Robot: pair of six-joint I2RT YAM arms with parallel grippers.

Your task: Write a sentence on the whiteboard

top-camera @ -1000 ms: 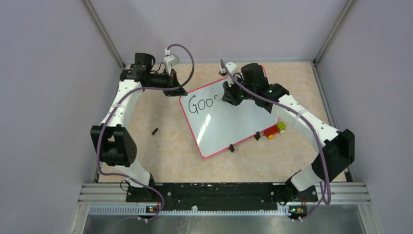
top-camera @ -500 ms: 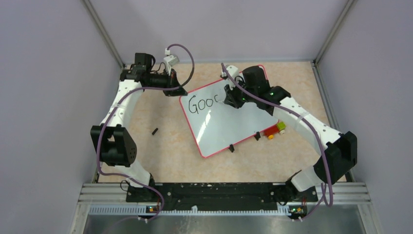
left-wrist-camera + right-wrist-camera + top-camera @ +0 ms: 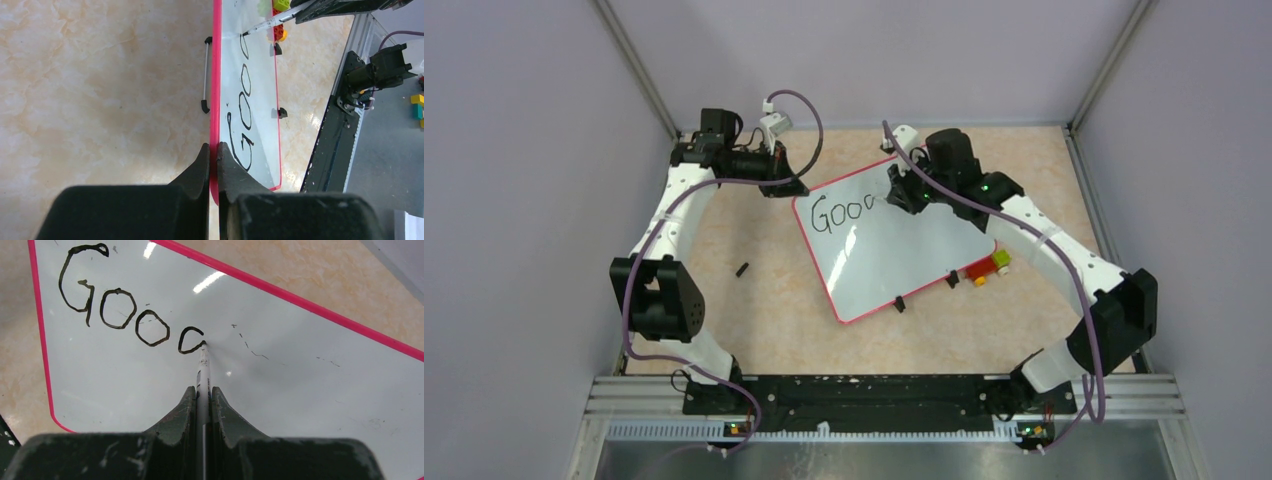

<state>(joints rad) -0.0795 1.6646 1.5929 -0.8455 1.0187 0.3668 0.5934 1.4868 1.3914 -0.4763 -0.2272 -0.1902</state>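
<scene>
The whiteboard (image 3: 894,262), white with a thin red frame, stands propped at a tilt on the tabletop. My left gripper (image 3: 786,186) is shut on its red edge at the far left corner, and the left wrist view shows both fingers (image 3: 200,165) pinching the whiteboard frame (image 3: 215,90). My right gripper (image 3: 896,196) is shut on a thin white marker (image 3: 203,371). The marker tip touches the board at the top of an unfinished fourth letter. The sentence (image 3: 120,315) reads "Goo" plus an open curve like a "c". In the top view the right gripper is just right of that last letter.
A small black cap (image 3: 742,269) lies on the table left of the board. Red, yellow and green blocks (image 3: 987,267) sit against the board's near right edge, beside its two black feet (image 3: 900,304). Enclosure walls surround the table, and a metal rail (image 3: 864,395) runs along the near edge.
My right gripper has moved the marker a little right and toward the far side, drawing the curve of the fourth letter. The left gripper and the board have stayed in place.
</scene>
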